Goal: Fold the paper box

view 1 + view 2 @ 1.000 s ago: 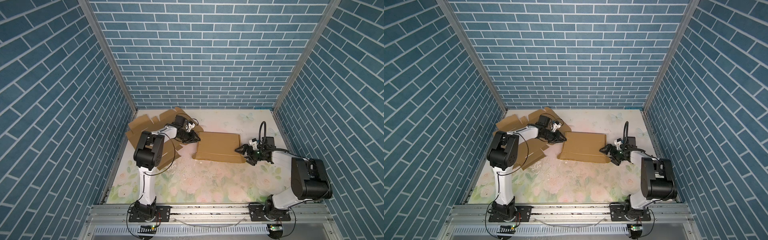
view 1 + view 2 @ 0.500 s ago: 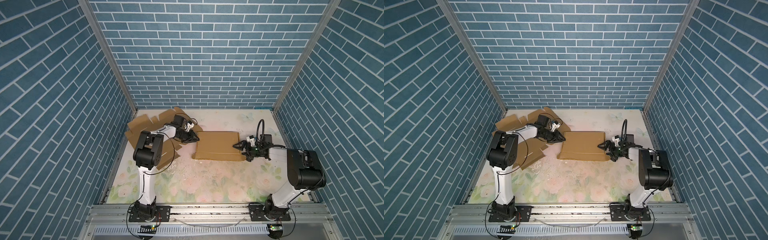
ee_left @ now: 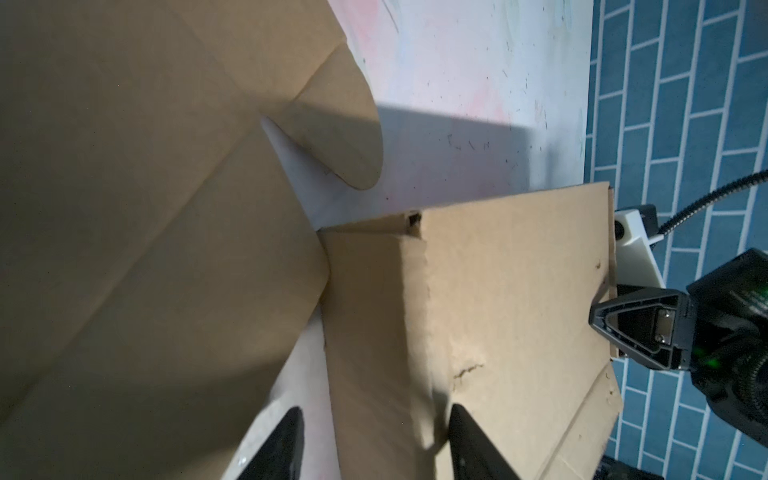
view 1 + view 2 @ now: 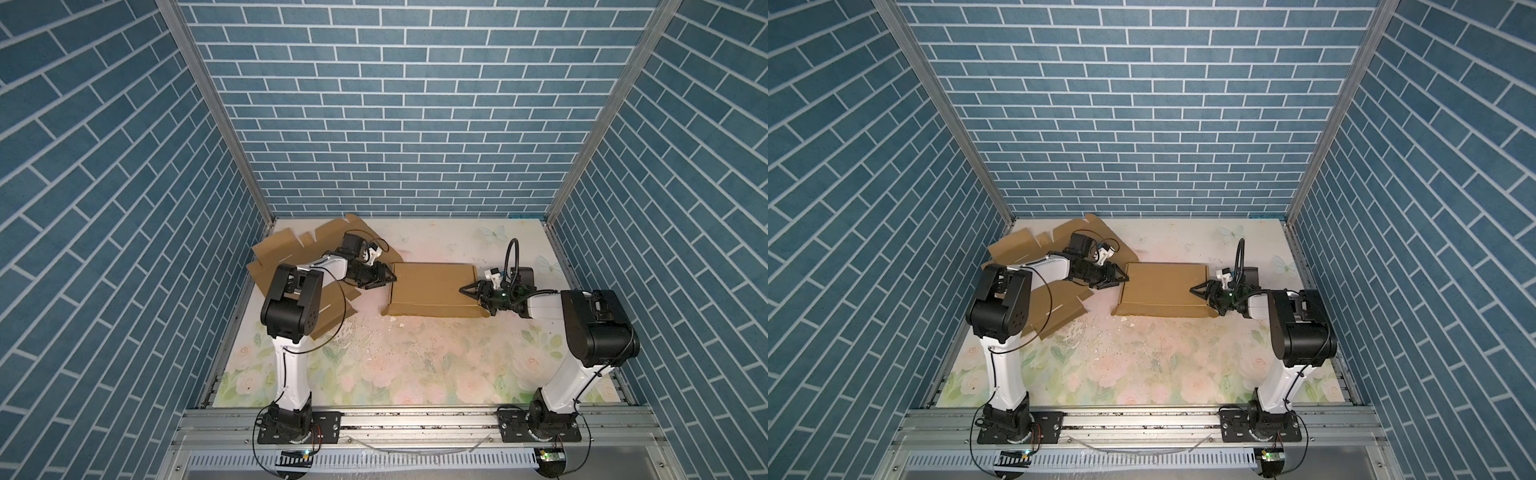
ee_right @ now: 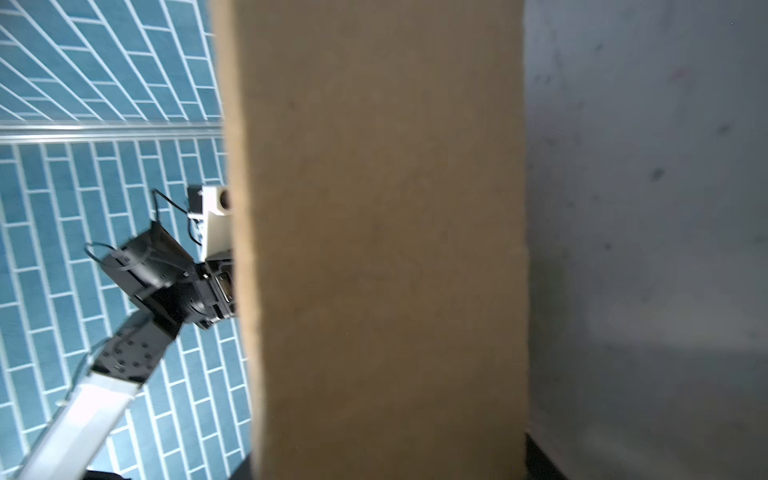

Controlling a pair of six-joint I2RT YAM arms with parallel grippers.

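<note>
The paper box [image 4: 432, 286] [image 4: 1163, 286] lies on the table mat as a partly folded brown cardboard shape, in both top views. My left gripper [image 4: 388, 280] [image 4: 1123, 279] is at its left end, open. In the left wrist view one fingertip [image 3: 465, 436] rests on the box [image 3: 498, 311] and the other is over the mat, with the box's side between them. My right gripper [image 4: 473, 297] [image 4: 1203, 299] is at the right end, one finger above the box. In the right wrist view the cardboard [image 5: 382, 232] fills the whole gap between its jaws.
A large flat cardboard sheet lies at the left, partly under the left arm. Small white scraps [image 4: 353, 332] dot the floral mat. Blue brick walls enclose three sides, and a metal rail [image 4: 415, 419] runs along the front.
My right gripper has moved left onto the box's right end and its jaws have narrowed round the cardboard. My left gripper's jaws have spread wider at the left end.
</note>
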